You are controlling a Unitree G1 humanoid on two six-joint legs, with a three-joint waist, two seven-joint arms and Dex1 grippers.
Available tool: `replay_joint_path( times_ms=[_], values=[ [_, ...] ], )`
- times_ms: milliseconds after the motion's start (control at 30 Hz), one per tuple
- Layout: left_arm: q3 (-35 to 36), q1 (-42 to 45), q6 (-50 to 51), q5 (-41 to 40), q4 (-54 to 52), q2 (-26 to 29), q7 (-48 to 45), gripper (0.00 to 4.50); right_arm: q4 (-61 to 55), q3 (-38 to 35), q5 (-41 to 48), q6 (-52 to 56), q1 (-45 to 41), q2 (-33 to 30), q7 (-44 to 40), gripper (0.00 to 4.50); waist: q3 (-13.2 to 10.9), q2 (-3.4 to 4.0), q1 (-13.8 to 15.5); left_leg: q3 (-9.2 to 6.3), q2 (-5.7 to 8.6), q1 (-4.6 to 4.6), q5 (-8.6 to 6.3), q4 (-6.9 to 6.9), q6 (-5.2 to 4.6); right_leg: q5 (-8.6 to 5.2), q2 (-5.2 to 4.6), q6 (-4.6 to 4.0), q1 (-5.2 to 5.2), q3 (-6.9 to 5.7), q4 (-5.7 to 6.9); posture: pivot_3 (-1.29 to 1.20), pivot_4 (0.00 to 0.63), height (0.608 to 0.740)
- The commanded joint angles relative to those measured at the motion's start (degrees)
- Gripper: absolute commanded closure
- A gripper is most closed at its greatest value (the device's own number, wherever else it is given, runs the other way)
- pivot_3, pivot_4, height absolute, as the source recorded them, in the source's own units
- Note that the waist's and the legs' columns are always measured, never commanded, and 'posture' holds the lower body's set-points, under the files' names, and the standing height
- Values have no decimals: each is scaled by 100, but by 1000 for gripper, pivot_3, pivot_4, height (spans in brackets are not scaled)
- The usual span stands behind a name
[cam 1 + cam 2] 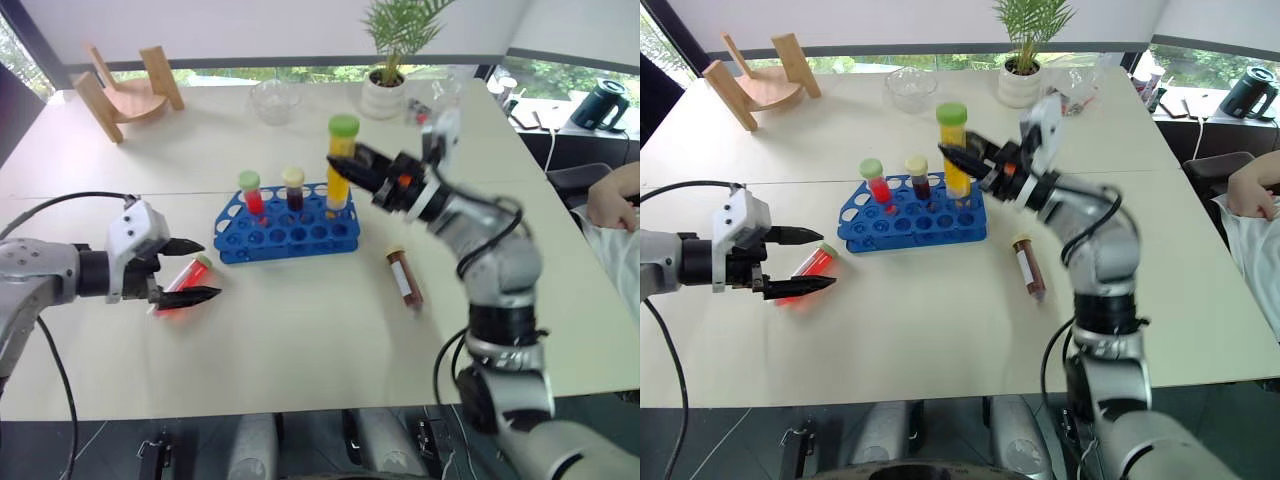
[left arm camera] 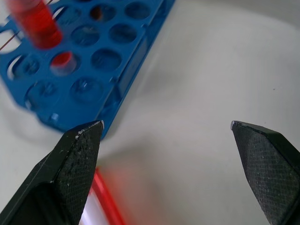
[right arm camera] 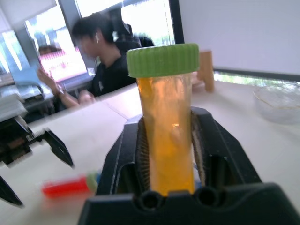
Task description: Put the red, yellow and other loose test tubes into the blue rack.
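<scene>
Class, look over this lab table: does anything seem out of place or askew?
Two tubes lie flat on the table outside the blue rack: a red tube between the left gripper's jaws, and a brown tube to the right of the rack.

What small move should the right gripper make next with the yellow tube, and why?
Probably lower it straight into a hole and only then open. The right gripper is shut on the yellow tube, which is held upright in the air above the blue rack, not yet in a hole. Releasing now would let it fall.
</scene>
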State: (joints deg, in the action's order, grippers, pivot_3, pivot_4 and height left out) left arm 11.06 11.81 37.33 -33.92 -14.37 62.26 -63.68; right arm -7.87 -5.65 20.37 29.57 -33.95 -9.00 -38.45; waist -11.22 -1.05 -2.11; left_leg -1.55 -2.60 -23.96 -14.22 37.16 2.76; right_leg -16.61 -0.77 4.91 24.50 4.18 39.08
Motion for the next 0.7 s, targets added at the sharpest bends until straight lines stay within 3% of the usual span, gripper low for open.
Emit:
replay_joint_path(
  times_ms=[33, 300, 700],
  values=[
    [56, 366, 24, 1, 67, 37, -5, 0, -231, 197, -283, -872, 437, 396, 607, 3690, 5, -9, -3, 0, 4, -1, 8, 3, 14, 6, -1, 8, -1, 2, -2, 0, 150, 740],
    [-366, 899, 21, 206, 267, -71, -37, 0, 365, 687, -744, -1824, 888, 465, 834, 3690, 4, -7, -63, 0, -10, 44, 28, -15, 46, 10, 23, 3, -20, 11, 13, 0, 150, 740],
    [-475, 1008, 115, 274, 142, -306, 145, 0, 1361, 737, -916, -2577, 671, 306, 891, 3690, 4, -8, -45, 0, -10, 43, 28, -15, 46, 10, 22, 3, -21, 11, 16, 0, 150, 740]
  ],
)
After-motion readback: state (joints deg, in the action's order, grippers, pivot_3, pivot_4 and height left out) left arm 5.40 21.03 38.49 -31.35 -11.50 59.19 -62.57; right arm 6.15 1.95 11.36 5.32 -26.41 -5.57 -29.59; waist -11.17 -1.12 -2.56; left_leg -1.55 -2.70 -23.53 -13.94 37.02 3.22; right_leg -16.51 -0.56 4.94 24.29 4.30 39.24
